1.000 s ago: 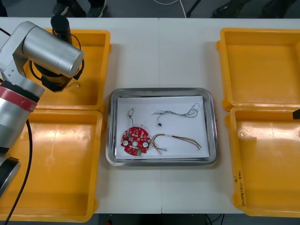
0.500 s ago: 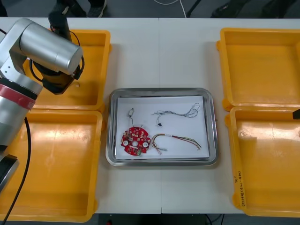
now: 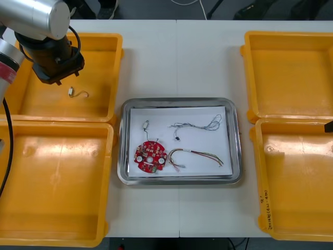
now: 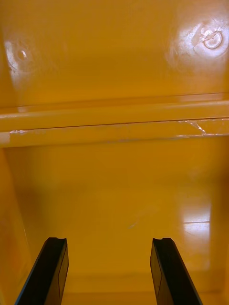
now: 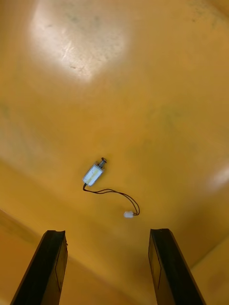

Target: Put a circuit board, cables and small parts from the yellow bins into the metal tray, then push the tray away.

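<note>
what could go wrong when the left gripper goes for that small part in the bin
1. The small metal part is tiny against the gap of the open left gripper, so the fingers may shut beside it.
2. Its lead trails sideways and might snag on the yellow bin wall.
The right gripper hangs open over a right-side bin.

Metal tray (image 3: 179,102), shiny rim, white inside, at mid-table between the yellow bins (image 3: 291,78). Inside, lying flat: round red circuit board (image 3: 150,155) at near left; curved red and yellow cable (image 3: 196,155) just beside it; twisted blue and white cable (image 3: 197,125) farther back; small metal part (image 3: 146,125) beyond the board. In far left bin (image 3: 31,104), second small metal part (image 5: 94,173) with thin dark lead and white plug.
</note>
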Available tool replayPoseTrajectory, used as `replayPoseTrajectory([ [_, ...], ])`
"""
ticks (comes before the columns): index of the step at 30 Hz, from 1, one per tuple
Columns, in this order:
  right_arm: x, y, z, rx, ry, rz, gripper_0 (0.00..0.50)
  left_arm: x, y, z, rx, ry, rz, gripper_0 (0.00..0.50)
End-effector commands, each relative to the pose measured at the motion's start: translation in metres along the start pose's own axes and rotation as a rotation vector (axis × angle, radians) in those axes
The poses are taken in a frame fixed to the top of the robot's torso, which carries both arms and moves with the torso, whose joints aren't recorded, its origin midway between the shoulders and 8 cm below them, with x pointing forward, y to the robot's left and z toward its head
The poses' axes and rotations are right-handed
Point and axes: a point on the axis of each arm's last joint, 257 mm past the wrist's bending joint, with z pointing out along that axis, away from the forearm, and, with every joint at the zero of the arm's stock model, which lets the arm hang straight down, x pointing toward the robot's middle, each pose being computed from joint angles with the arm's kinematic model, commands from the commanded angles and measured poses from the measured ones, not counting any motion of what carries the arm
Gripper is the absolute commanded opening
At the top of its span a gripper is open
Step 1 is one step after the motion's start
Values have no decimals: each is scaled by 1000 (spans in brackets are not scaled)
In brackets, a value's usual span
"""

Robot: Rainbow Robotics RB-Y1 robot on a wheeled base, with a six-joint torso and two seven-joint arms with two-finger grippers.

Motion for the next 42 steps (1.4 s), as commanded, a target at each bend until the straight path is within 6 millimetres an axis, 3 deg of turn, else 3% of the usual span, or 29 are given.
replayPoseTrajectory([
  [1, -7, 0, -11, -8, -40, -3, 500, -39, -2, -33, 34, -36, 80, 500],
  [21, -7, 0, -11, -7, -40, -1, 500, -35, 12, 19, 122, 25, 638, 500],
  [29, -7, 0, -11, -5, -41, -1, 500, -36, 14, 34, 156, 17, 705, 500],
  [42, -7, 1, -10, -9, -40, -3, 500, -30, -4, 55, 204, -13, 696, 500],
])
